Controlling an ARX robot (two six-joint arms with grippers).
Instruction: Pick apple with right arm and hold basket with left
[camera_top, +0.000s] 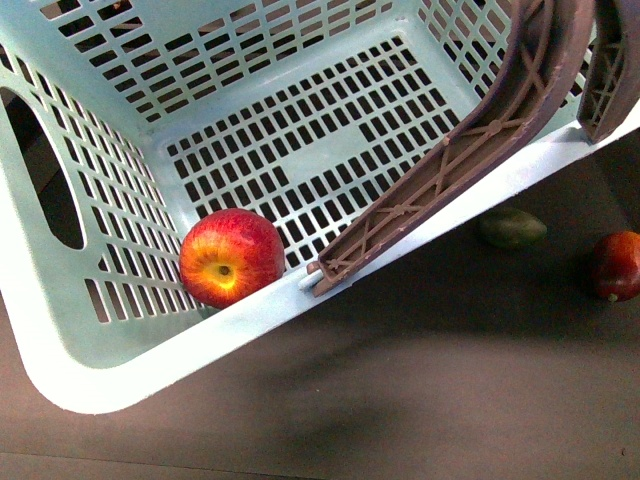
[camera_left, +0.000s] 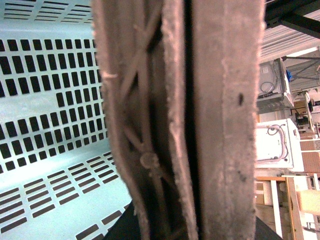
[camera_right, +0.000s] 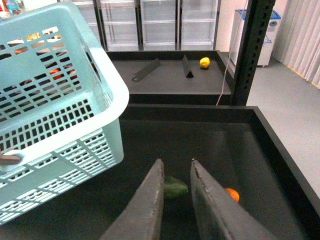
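One mint-green basket (camera_top: 60, 340) held by the left gripper's two brownish fingers (camera_top: 480, 130). Two red apples in all: one bright apple (camera_top: 231, 257) with a yellow blush, inside the basket, and one darker apple (camera_top: 615, 265) on the table (camera_top: 450, 380). One green oval fruit (camera_top: 511, 227). Farther back, one yellow fruit (camera_right: 204, 62) and two dark slanted boards (camera_right: 146, 70).

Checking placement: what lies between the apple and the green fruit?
In the front view, the basket rim and the left gripper's fingertip; apple inside, green fruit outside.
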